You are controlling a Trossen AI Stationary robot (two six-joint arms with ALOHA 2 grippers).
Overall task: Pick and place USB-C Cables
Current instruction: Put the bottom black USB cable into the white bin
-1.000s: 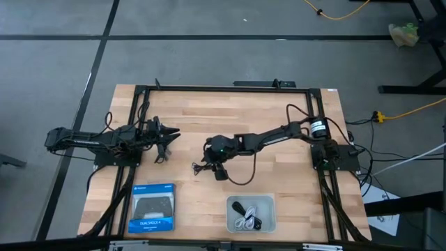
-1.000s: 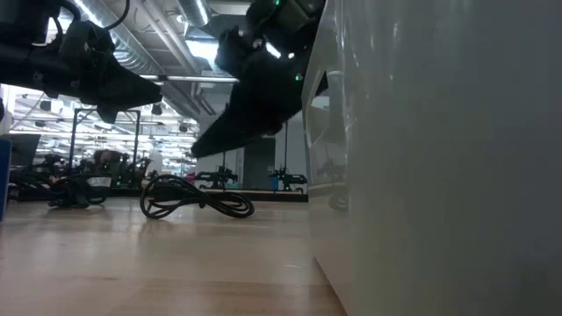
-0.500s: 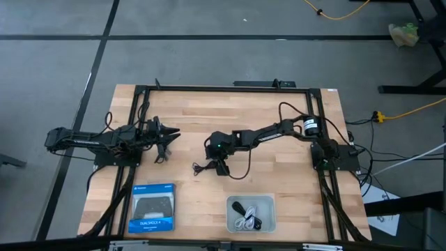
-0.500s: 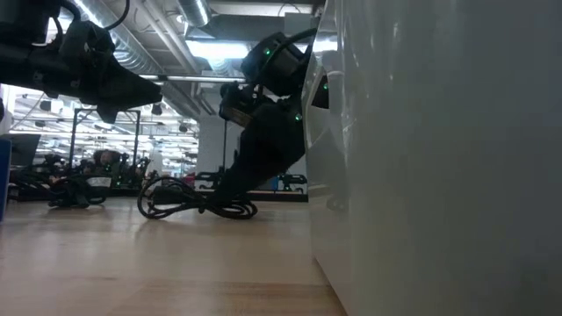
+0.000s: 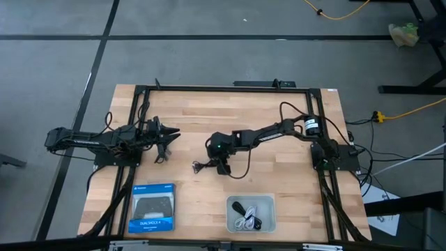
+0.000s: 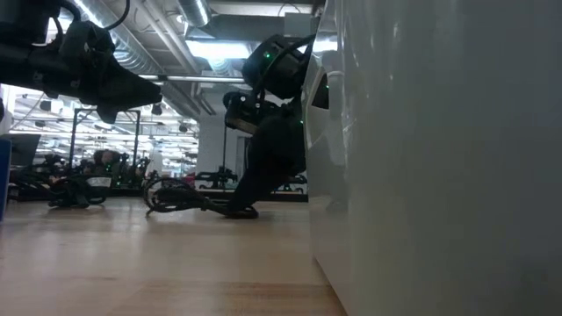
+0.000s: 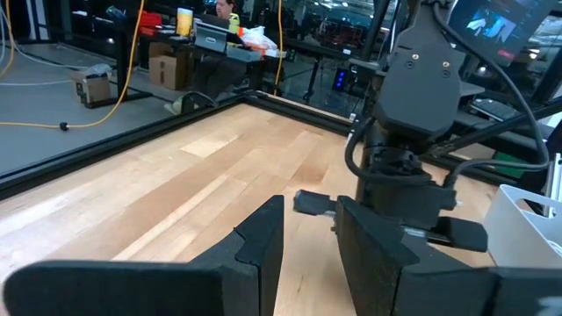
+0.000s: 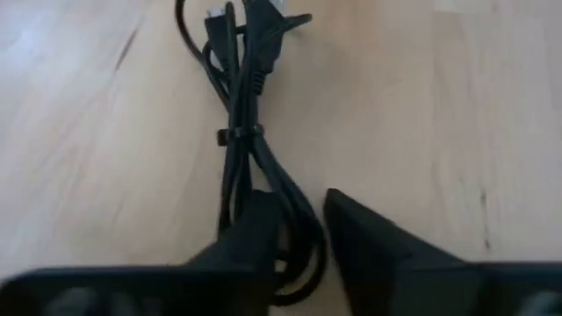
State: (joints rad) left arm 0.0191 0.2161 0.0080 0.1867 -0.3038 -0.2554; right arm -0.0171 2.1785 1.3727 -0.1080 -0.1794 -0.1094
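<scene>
Your right gripper (image 5: 221, 167) is down at the middle of the table (image 5: 209, 111), and in the low view it reaches the wood right at the black cable (image 6: 189, 200). Through the right wrist camera you see the two fingers (image 8: 255, 233) still apart on either side of the near loop of that black cable (image 8: 241, 132), so they are closing on it, with only the cord filling the narrow gap between them. The bundle lies flat on the wood, its plugs pointing away from the gripper and a small tie around its middle.

From above, the cable's free end (image 5: 198, 166) shows just beside the gripper, on the side toward your left arm.

Your left gripper (image 5: 166, 136) waits above the left edge of the table, well apart from the cable; its fingers (image 7: 263, 241) stand slightly parted and hold nothing.

Near the front edge sits the clear tray (image 5: 268, 202), with a black bundle (image 5: 239, 207) and pale bundles (image 5: 245, 222) in it. The blue box (image 5: 152, 216) lies near the front left corner.
</scene>
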